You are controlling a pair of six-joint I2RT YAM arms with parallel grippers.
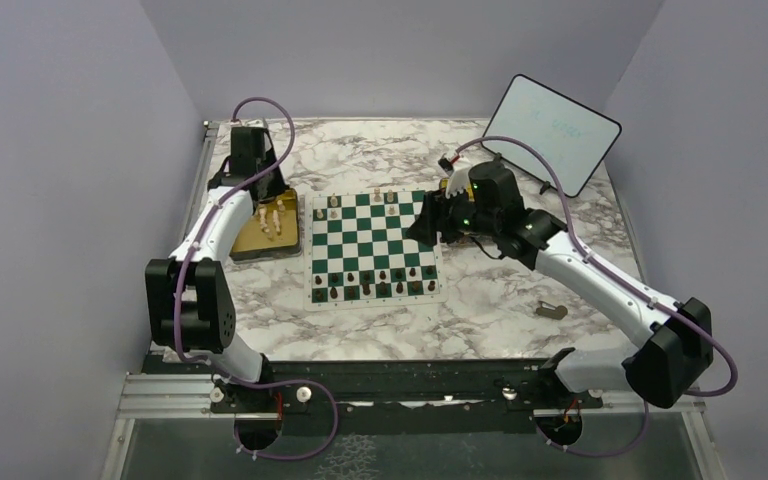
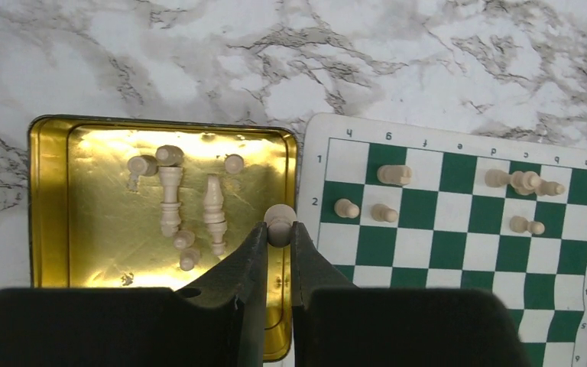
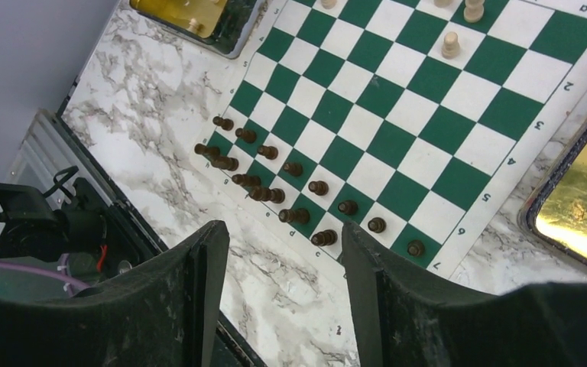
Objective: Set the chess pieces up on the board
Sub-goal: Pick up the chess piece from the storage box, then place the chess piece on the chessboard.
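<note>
The green and white board [image 1: 360, 245] lies mid-table. Dark brown chess pieces [image 1: 380, 280] fill its two near rows, and a few cream ones [image 1: 334, 203] stand on its far rows. My left gripper [image 2: 279, 229] hangs over the right rim of a gold tray [image 2: 92, 229] and is shut on a cream pawn [image 2: 279, 216]. Several more cream pieces [image 2: 170, 195] lie in that tray. My right gripper [image 3: 283, 229] hovers over the board's right side, open, with nothing between its fingers; below it are the dark rows [image 3: 294, 168].
A second gold tray [image 3: 581, 206] sits just beyond the board's right edge. A white tablet [image 1: 552, 130] leans at the back right. A small grey object [image 1: 552, 310] lies on the marble at the right. Purple walls close in the table on three sides.
</note>
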